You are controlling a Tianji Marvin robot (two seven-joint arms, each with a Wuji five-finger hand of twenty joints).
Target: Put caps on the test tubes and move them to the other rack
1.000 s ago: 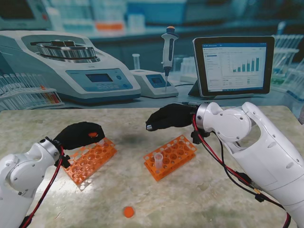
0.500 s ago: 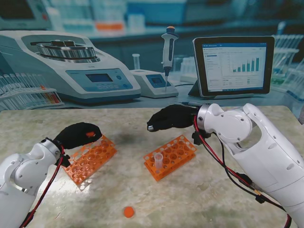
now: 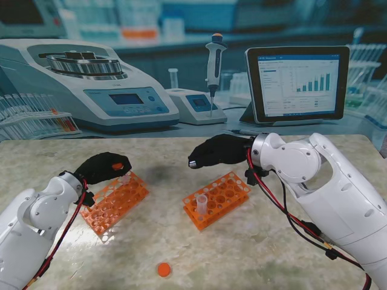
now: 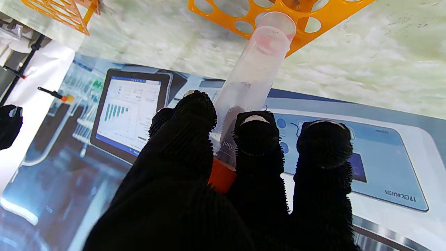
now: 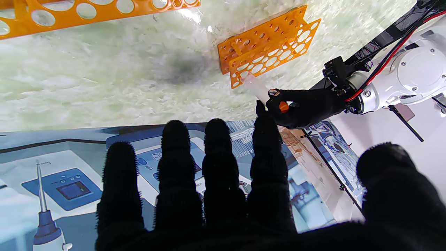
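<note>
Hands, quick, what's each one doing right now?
Left hand: shut on the capped test tube.
Right hand: open, holding nothing.

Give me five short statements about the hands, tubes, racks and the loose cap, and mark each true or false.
1. The left hand holds a capped test tube. True.
2. The right hand grips a tube. False: it holds nothing, fingers spread.
3. An uncapped tube stands in the right rack. True.
4. The loose orange cap lies inside the left rack. False: it lies on the table, nearer to me.
5. The held tube's tip is over the left rack. True.
</note>
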